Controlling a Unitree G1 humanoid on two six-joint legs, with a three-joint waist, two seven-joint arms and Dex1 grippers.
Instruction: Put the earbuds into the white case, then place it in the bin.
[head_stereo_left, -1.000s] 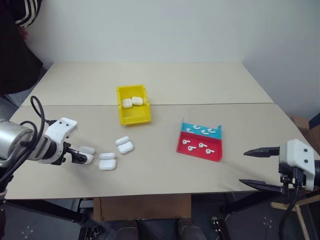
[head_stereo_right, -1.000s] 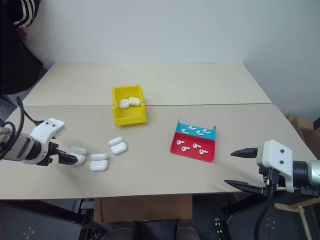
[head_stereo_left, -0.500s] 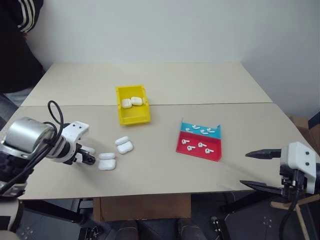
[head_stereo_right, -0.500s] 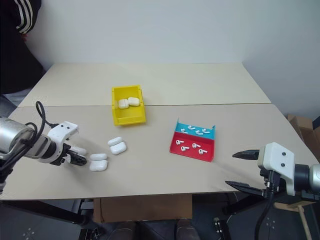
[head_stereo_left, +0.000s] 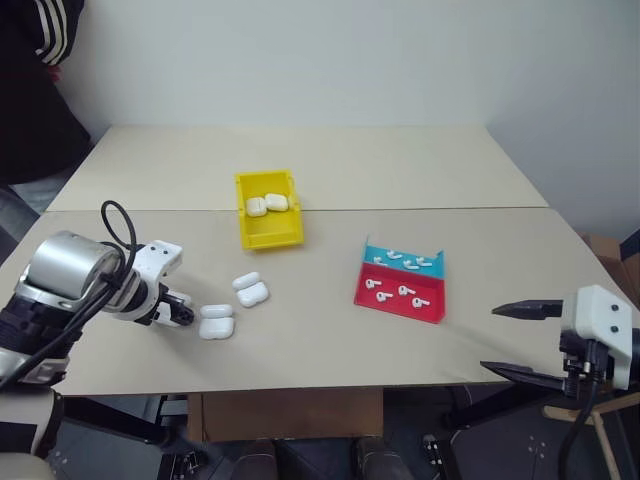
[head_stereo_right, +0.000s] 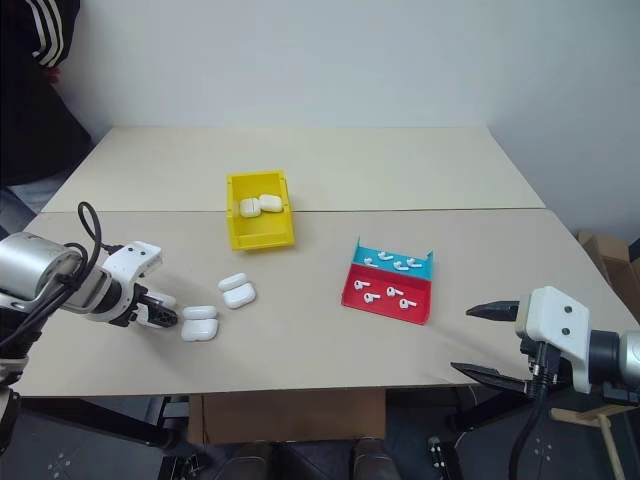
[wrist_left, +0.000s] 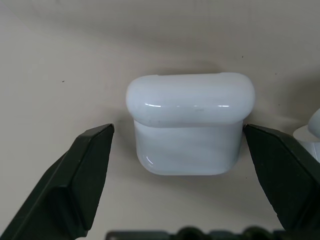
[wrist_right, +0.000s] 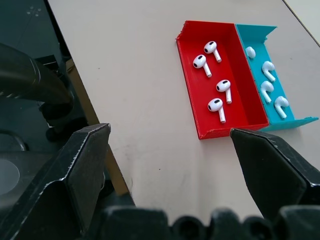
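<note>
So far two cases are seen in the bin (head_stereo_left: 268, 222); the left gripper (wrist_left: 180, 150), spread, brackets an open white case (wrist_left: 190, 122) near the desk's left edge, earbuds (wrist_right: 212, 75) untouched.

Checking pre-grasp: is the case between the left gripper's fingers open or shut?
Open: the white case lies, its lid raised, on the table.

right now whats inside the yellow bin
Two closed white cases lie side by side at the far end of the yellow bin. The near end is bare; whether the cases hold earbuds is hidden.
</note>
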